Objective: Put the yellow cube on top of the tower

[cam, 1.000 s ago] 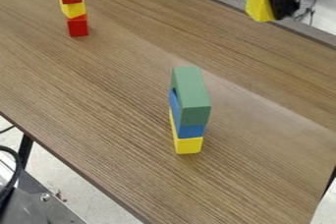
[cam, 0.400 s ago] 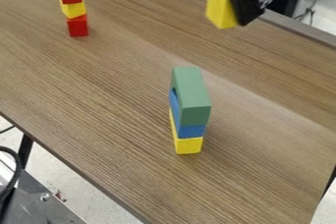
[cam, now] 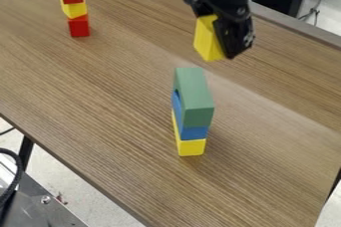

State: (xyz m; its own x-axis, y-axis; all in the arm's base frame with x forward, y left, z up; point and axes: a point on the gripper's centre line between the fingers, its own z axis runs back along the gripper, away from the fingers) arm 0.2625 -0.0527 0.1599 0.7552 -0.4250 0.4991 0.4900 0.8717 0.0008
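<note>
The gripper (cam: 222, 41) grasps the yellow cube (cam: 207, 39), which is probably light and stiff; its opposite flat sides should give good hold.

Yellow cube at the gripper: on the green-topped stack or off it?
Off it. The yellow cube is held in the gripper; tabletop shows between the cube's lower end and the green block.

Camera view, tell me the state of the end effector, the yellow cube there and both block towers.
End effector, closed on the yellow cube.
Yellow cube, held in the air, tilted.
Green-blue-yellow tower, standing, green block on top.
Red-yellow-red tower, standing, blocks slightly out of line.
</note>
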